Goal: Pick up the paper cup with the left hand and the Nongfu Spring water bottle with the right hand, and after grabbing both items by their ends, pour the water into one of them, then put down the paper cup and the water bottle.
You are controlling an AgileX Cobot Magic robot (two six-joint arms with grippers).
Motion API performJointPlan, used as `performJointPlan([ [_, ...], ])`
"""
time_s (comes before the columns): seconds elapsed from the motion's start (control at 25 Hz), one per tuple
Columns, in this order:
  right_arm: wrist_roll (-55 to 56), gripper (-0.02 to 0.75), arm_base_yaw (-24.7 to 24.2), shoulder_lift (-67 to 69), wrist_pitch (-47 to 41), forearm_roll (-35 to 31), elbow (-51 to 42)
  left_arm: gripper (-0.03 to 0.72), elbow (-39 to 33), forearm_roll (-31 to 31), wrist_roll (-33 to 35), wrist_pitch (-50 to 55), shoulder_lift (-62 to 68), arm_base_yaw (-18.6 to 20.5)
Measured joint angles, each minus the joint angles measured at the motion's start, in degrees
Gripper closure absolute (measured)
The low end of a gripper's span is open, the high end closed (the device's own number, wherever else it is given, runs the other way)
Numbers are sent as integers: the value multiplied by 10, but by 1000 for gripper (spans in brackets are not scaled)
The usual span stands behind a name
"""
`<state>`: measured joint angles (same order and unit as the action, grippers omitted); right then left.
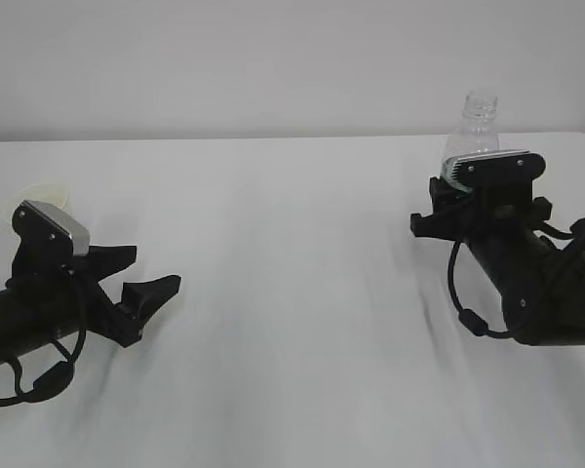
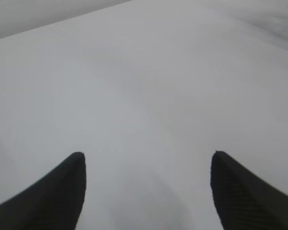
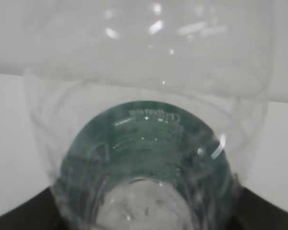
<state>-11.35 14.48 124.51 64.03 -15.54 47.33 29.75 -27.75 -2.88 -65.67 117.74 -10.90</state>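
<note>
Exterior view: paper cup [image 1: 41, 198] is sitting behind and just left of the left hand [image 1: 141, 283], mostly hidden by its camera box, only a bit of rim showing. Fingers are spreading wide w/ nothing between, pointing right, away from the cup, so the grab prob needs a pull back and turn. From the cup, the Nongfu Spring water bottle [image 1: 473, 132] is held upright off the table far right; right hand [image 3: 144, 211] is clamping its base, w/ the bottle pressing against both jaws.

Both arms are matte black, the left hand [image 1: 148, 285] and right hand [image 1: 480, 216] each topped by a screwed grey camera box, with looping black cables.
</note>
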Motion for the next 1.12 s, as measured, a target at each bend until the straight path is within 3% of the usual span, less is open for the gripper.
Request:
performJointPlan([
  [0.84, 1, 321, 0, 56, 0, 1, 34, 124, 0, 1, 0, 0, 0, 0],
  [1.12, 1, 213, 0, 56, 4, 9, 34, 128, 0, 7, 0, 0, 0, 0],
])
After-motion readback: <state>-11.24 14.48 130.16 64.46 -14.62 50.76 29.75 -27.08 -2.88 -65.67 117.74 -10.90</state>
